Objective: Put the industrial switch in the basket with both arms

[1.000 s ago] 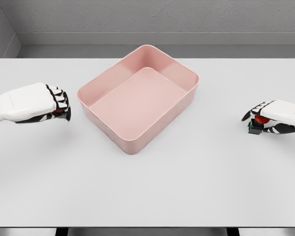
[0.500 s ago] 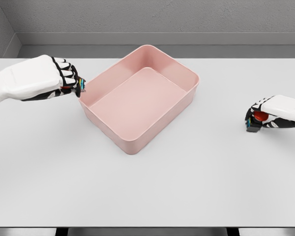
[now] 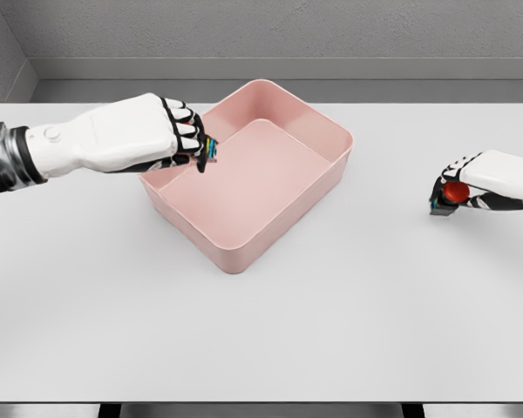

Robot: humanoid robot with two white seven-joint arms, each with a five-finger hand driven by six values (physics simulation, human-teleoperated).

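Left hand [image 3: 170, 135]: fingers [image 3: 185, 131] are curling tight around a small dark switch [image 3: 206, 151] with coloured bits showing at the fingertips; it is hovering over the far-left wall of the basket [image 3: 324, 188], just inside the rim.

Right hand [image 3: 475, 187]: fingers are closing around a second switch [image 3: 447, 197], a dark body with a red button, low over the table [image 3: 261, 331] near its right edge, well apart from the basket.

Basket: pink, rectangular, open-topped, sitting turned at an angle toward the table's far middle, holding nothing visible.

Key relation: the left item is hanging directly above the basket floor, so a release looks like the next call; the right item is lying to the basket's right and needs carrying leftward. Long axes of both items are too hidden to tell.

Markings: no legible writing or brand anywhere.
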